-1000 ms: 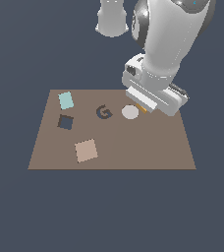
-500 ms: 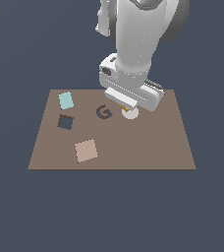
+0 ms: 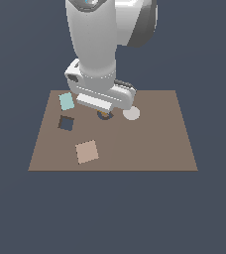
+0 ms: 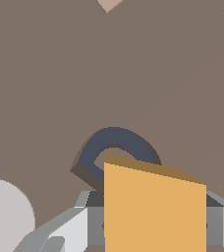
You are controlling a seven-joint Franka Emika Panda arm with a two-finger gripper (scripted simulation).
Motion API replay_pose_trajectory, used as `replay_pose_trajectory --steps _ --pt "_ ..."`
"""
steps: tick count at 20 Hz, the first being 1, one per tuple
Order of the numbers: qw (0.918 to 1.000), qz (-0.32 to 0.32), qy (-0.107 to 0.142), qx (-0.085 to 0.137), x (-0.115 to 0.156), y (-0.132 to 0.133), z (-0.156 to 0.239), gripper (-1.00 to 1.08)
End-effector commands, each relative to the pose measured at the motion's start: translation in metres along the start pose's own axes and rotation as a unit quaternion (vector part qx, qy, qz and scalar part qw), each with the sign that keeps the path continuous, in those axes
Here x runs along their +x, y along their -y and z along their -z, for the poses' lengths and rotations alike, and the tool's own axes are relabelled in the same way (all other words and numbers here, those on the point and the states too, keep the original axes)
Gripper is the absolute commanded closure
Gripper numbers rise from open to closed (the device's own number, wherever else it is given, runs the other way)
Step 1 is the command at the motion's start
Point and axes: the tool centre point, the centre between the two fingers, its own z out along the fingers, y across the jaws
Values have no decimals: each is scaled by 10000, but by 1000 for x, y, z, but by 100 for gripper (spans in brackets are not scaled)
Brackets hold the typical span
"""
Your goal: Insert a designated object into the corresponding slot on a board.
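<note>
Cube (image 4: 154, 206), orange-yellow, sat clamped in my end effector (image 4: 153, 224), lifted above the board (image 3: 149, 144); the slot (image 3: 66, 122) waited centre-left in the exterior view.

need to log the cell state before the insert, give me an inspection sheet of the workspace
surface: wide flat brown board, lying flat on a dark floor
job's things: small orange-yellow cube held in the claw; dark navy square slot unfilled, toward the exterior view's left
clutter: dark G-shaped ring under the cube; pale grey disc; flat tan square; flat pale teal rectangle
grippers: claw shut on the cube, above the ring
cables: nothing seen
surroundings: nothing seen
</note>
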Motion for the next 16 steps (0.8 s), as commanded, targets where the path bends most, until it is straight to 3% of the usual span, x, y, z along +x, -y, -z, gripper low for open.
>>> replay_pose_trajectory --steps 1,8,16 --pt "9996 284 -3 1 13 -18 1 108" --pt "9956 937 -3 0 50 -57 2 108" --pt "9892 1465 -3 0 84 -83 3 108"
